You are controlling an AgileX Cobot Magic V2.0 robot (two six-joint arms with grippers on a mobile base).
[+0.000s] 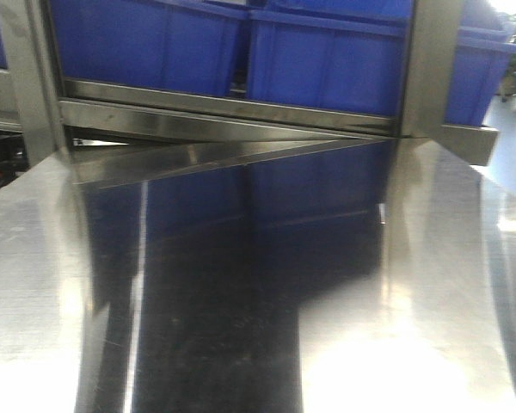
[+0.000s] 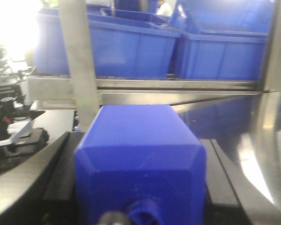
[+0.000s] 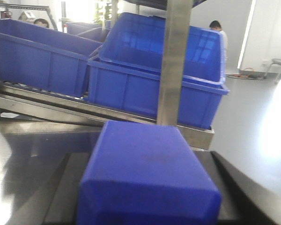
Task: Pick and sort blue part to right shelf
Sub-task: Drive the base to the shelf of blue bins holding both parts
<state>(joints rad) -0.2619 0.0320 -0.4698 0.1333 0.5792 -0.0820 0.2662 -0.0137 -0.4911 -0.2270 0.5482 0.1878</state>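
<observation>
A: Blue part (image 2: 140, 159), position?
B: In the left pincer (image 2: 139, 136), clamped between the dark fingers (image 2: 23, 187). Round hole in its near face.
A: Right pincer (image 3: 141, 154)?
B: Closed on a second part (image 3: 147, 178), also blue, with a plain top. A finger sits at each side.
A: What is under them?
B: The steel bench (image 1: 413, 301). It shows to the right of the blue part and to the left of the second part.
A: Further out?
B: At the far edge of the bench a sloping rack (image 1: 224, 116) carries blue bins (image 1: 327, 60). A steel post (image 3: 175, 61) stands behind the second part. A person (image 3: 217, 29) is far right, past the bins.
</observation>
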